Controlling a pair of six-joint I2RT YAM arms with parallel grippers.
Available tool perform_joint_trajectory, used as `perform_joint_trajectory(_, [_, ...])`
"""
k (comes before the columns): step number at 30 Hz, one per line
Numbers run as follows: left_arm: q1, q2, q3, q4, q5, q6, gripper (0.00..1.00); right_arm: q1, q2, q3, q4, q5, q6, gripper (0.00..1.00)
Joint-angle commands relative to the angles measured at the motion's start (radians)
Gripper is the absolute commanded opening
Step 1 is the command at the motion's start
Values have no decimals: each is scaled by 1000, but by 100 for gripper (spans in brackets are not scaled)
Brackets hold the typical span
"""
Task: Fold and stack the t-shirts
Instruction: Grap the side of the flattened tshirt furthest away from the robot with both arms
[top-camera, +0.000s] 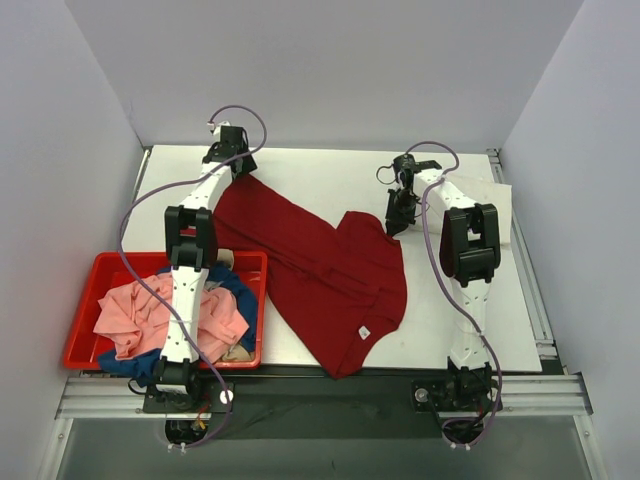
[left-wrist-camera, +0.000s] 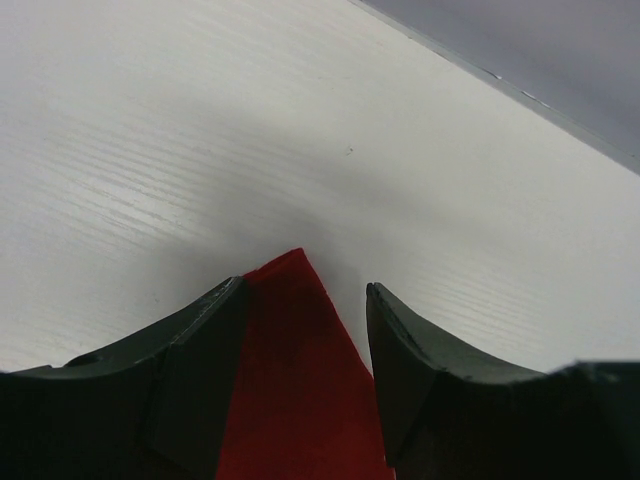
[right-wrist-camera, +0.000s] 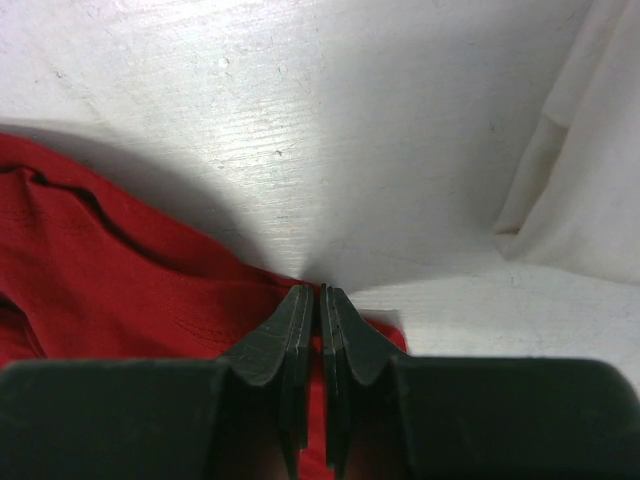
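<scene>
Hiding red t-shirt (right-wrist-camera: 120, 270) edge: right fingers (right-wrist-camera: 272, 345)

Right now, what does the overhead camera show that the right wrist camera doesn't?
Overhead only: the red bin with the pink t-shirt and blue t-shirt, the left gripper at the dark red t-shirt's far corner, its white tag. Right wrist only: the right gripper pinched shut on that shirt's edge. Both: the dark red t-shirt, the white t-shirt, the table.
</scene>
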Motion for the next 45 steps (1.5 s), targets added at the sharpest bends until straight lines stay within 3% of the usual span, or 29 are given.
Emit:
perform_joint_trajectory(1, [1, 14, 13, -14, -24, 6, 61, 8, -55, 34, -57, -10, 10, 6])
perform_joint_trajectory(6, [1, 22, 15, -41, -35, 10, 59, 7, -53, 34, -57, -10, 10, 6])
perform_joint_trajectory(11, [-1, 34, 20, -93, -47, 23, 45, 7, -53, 35, -57, -18, 11, 6])
perform_joint_trajectory(20, [5, 76, 90, -187, -33, 1, 34, 7, -62, 31, -57, -24, 10, 6])
perform_joint_trajectory(27, [5, 96, 107, -236, -13, -17, 17, 8, -79, 18, -57, -27, 13, 6])
perform_joint_trajectory(32, [5, 73, 80, -223, -10, -17, 0, 10, -96, 3, -57, -29, 18, 5])
perform_joint_trajectory(37, [11, -50, -57, -100, -4, -25, 0, 10, -114, 7, -56, -39, 30, 5])
perform_joint_trajectory(45, [24, -147, -111, 5, 74, -77, 0, 11, -174, 30, -56, -68, 50, 0])
